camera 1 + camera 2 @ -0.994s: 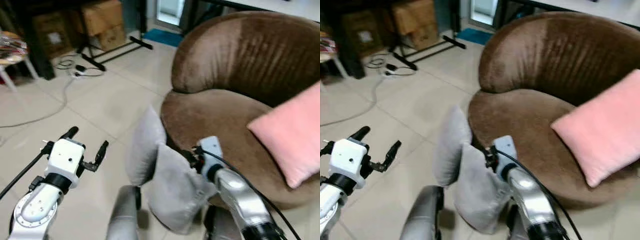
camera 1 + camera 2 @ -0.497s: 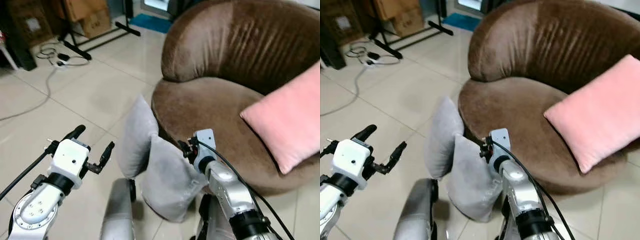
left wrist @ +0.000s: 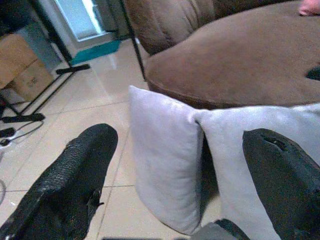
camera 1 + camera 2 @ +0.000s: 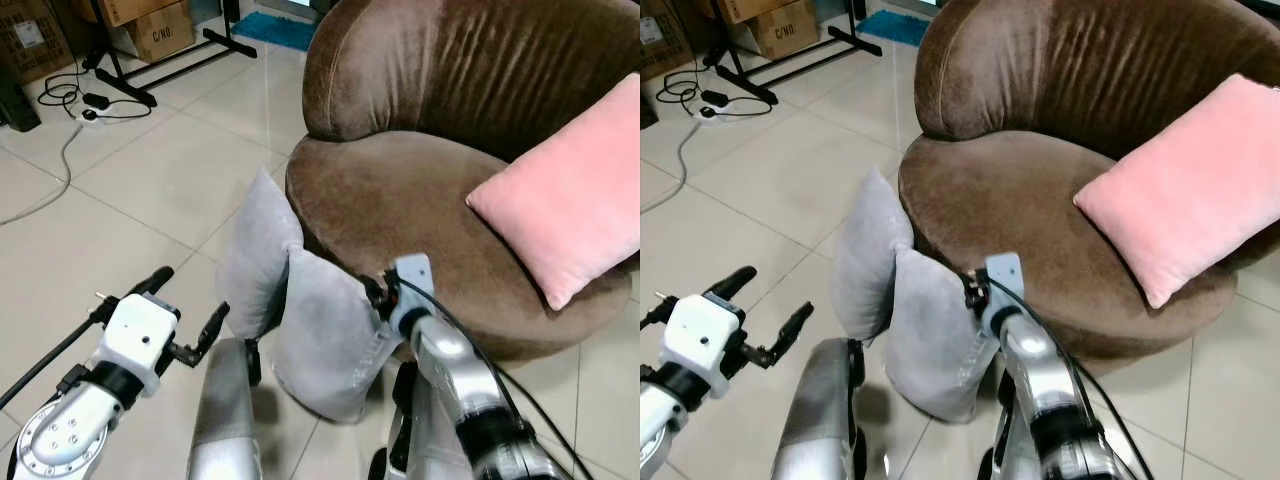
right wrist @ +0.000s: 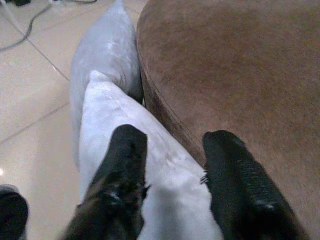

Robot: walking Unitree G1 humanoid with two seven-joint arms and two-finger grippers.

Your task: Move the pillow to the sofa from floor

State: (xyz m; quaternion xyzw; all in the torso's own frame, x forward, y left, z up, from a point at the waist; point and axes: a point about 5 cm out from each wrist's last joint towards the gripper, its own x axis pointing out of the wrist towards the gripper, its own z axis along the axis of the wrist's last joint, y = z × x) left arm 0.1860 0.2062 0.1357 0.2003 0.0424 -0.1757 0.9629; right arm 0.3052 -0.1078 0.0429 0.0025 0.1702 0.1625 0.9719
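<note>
Two soft grey fabric pillows (image 4: 325, 335) stand upright on the glossy tile floor (image 4: 130, 190) against the round brown velvet sofa (image 4: 420, 210), right tool (image 5: 172, 172) spread over the nearer pillow's top edge, left tool (image 4: 185, 315) spread, apart.

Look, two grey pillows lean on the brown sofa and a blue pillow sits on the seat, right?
Not quite: the pillow on the seat is pink, not blue, as the left eye view shows. Two grey pillows do lean on the brown sofa.
</note>
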